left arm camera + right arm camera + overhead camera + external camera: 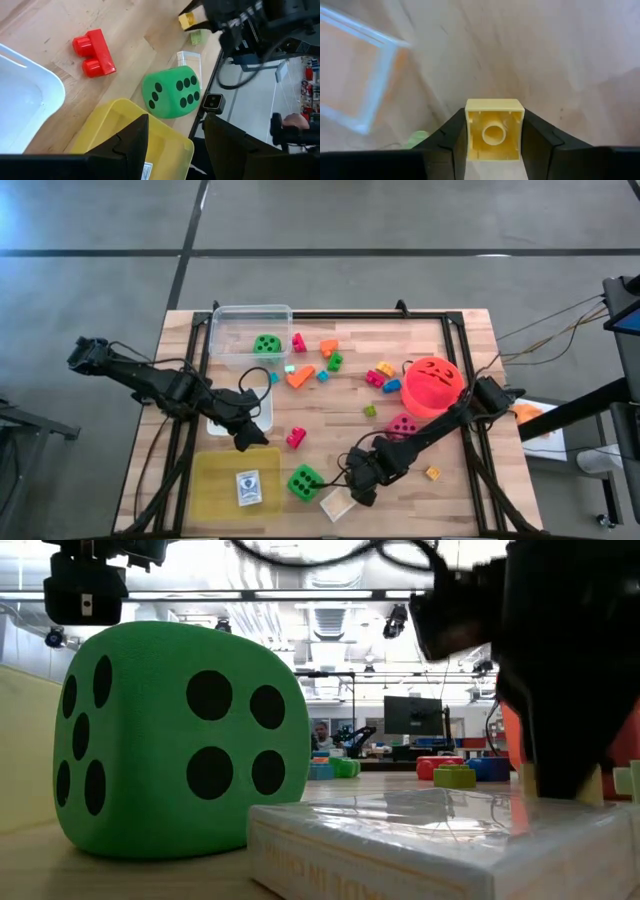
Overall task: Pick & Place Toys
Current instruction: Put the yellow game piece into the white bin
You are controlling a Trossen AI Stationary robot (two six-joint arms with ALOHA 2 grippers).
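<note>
My right gripper [494, 125] points steeply down near the table's front edge, shut on a pale yellow block [494, 131]. A clear card box [337, 504] lies right beside it. A green die [304, 480] rests on the wood to the left of that box, large in the low view [180, 740]. My left gripper [175, 125] hangs open over the rim of a yellow tub [232, 485], with nothing between its fingers. A small card [248, 485] lies in that tub. My right gripper pinches the yellow block by two opposite side walls [470, 131], one finger on each. The fingers come from above, pointing steeply down. The block's hollow underside faces the wrist camera. Whether the block is clear of the table I cannot tell.
A red-orange bucket [432, 385] stands at the right. A pink die [403, 425] and a red block [296, 437] lie mid-table. At the back, a clear tub [250, 320] holds another green die [266, 343]. Several small blocks are scattered beyond, with a yellow one [432, 473] near the front.
</note>
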